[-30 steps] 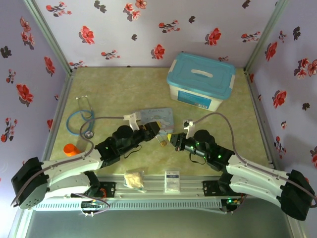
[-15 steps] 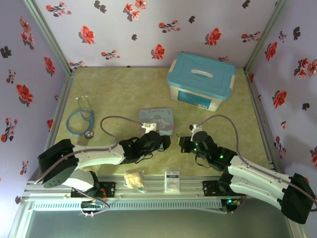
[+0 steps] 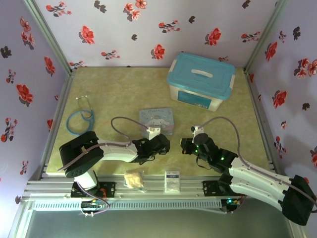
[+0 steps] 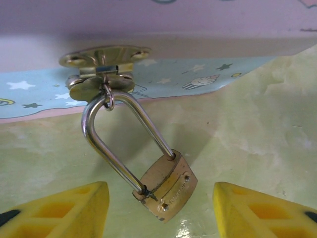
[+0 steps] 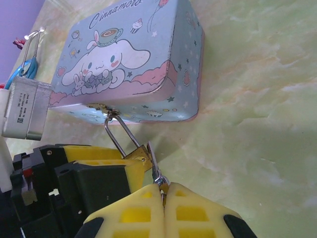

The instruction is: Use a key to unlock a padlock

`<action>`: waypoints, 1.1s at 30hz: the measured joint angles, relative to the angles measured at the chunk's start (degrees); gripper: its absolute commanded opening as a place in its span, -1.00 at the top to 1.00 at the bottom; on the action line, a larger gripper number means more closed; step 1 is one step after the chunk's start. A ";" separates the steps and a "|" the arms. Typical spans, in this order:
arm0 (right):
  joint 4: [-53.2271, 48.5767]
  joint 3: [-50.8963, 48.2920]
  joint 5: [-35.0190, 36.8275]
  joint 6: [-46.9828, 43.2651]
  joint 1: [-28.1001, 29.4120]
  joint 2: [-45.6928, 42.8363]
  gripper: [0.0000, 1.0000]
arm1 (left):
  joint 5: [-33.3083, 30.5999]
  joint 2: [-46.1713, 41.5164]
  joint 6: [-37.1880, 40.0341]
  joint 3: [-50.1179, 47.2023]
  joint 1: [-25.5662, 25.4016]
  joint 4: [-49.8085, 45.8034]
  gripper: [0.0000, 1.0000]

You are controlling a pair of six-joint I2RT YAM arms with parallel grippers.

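The padlock [image 4: 166, 187] is hanging by its shackle from the ring on the hasp [image 4: 101, 59] at the tin [image 5: 129, 59]'s near wall, at the tin's 6 o'clock in the top view. Its body is resting on the table, and it is looking locked.

The left claw [image 4: 161, 203] is standing spread, one yellow finger at the padlock's 9 o'clock and one at its 3 o'clock. Neither is touching it. The right claw [image 5: 163, 198] is pressed together, pinching the key [image 5: 153, 163] by its head. The blade is pointing toward 12 o'clock but still short of the padlock's body.

The main risk is that nothing is holding the padlock. A push from the key would probably be swinging it on its ring or skidding it aside rather than seating the blade. The key is thin and held by little, so an off-line push could be twisting it in the pads or knocking it loose. A hard shove might also be sliding the light tin.

Compared with a second ago, both claws are sitting nearer the robot, off the tin's lid, which is showing almost fully. The left arm is folding back tighter.
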 measured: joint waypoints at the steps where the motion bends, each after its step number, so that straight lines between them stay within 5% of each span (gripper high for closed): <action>1: 0.11 -0.07 0.00 0.04 0.00 0.00 1.00 | -0.07 0.20 0.02 0.00 0.07 0.33 -0.12; 13: 2.21 -1.77 -0.02 1.16 0.00 0.92 1.00 | -2.19 3.37 1.46 0.26 0.35 3.54 0.17; 23: 8.96 -5.84 -0.52 3.04 0.00 4.52 1.00 | -2.08 4.44 1.14 0.11 0.48 7.45 0.68; 33: 25.11 -12.70 -8.35 8.55 -0.04 9.53 1.00 | 2.12 0.20 -1.92 -6.32 1.77 13.16 0.73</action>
